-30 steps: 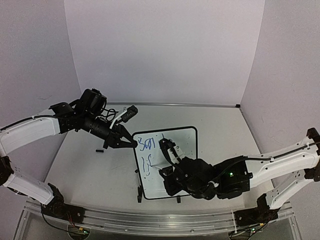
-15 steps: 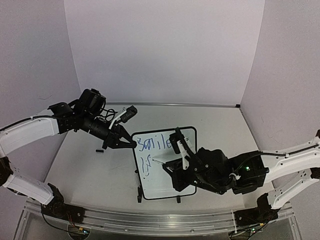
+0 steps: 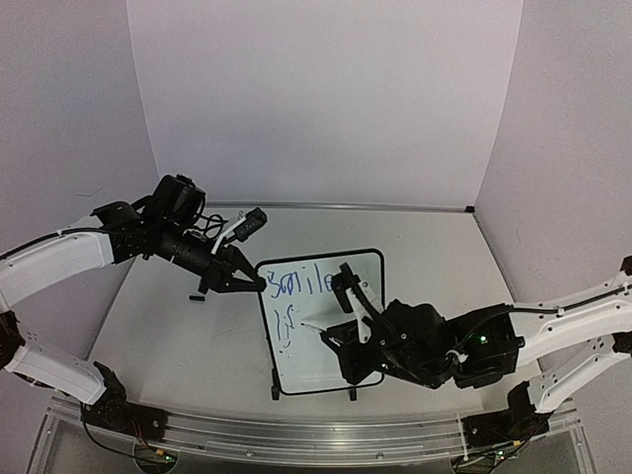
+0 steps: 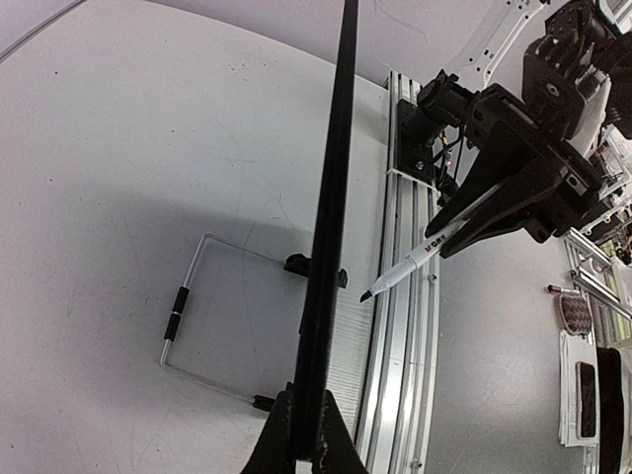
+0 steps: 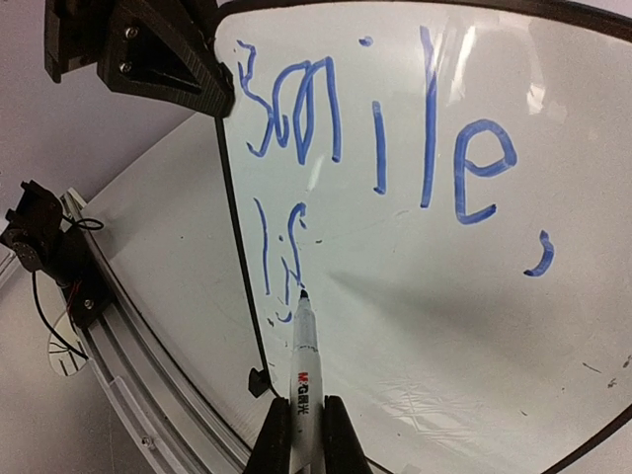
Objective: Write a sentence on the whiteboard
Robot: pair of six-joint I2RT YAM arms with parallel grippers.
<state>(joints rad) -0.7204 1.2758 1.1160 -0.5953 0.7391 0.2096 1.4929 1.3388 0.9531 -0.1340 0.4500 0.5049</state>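
Right gripper (image 5: 301, 410): jaws drawn narrow and clamped on the barrel of a marker (image 5: 302, 360). The grip sits low on the barrel, leaving the nib well clear of the fingers, which I judge gives a clear view of the stroke. The nib sits at the foot of the last blue stroke. Whether it presses on the surface or stands just off it cannot be told.

Left gripper (image 3: 259, 283): jaws shut on the top left corner of the whiteboard (image 3: 341, 360), pinching the black frame edge-on. In my judgement this braces the board against the pen's push.

The whiteboard lies at mid-table between the two arms, its two black feet (image 3: 275, 393) toward the near edge of the table (image 3: 168, 326).

The sentence (image 5: 380, 138) reads "Smile," on the top line. Below it only a few strokes stand, so most of the writing is not yet done.
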